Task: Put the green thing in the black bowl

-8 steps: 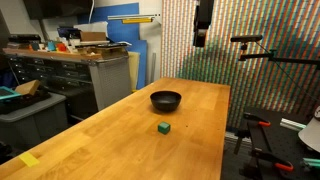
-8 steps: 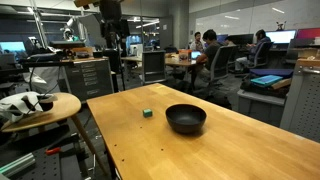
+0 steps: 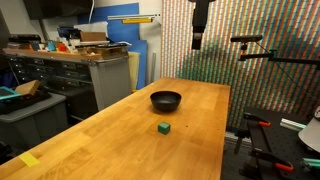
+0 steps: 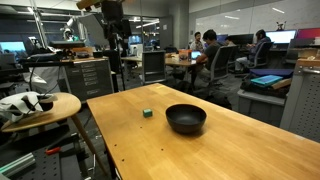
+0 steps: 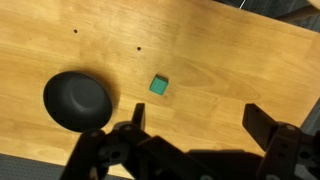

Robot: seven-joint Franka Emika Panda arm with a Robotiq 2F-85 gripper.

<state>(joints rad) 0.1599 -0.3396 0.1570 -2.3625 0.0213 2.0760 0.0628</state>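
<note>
Green cube (image 5: 159, 85) lay on the wooden worktop (image 5: 230, 60) near the black bowl (image 5: 78, 100), our jaws spread empty high above, and we judged an off-centre descent could nudge it away.

Bright, even overhead room light. Black bowl (image 3: 166, 100): faint gloss on the rim, only a soft, short shadow under it on the wooden table (image 3: 120, 130). Behind the bowl in an exterior view, the patterned wall (image 3: 200, 65) shimmers with moiré. All views coarse; far background soft. Wrist view: gripper (image 5: 195, 120), below-right of the bowl, dark and blurred.
</note>
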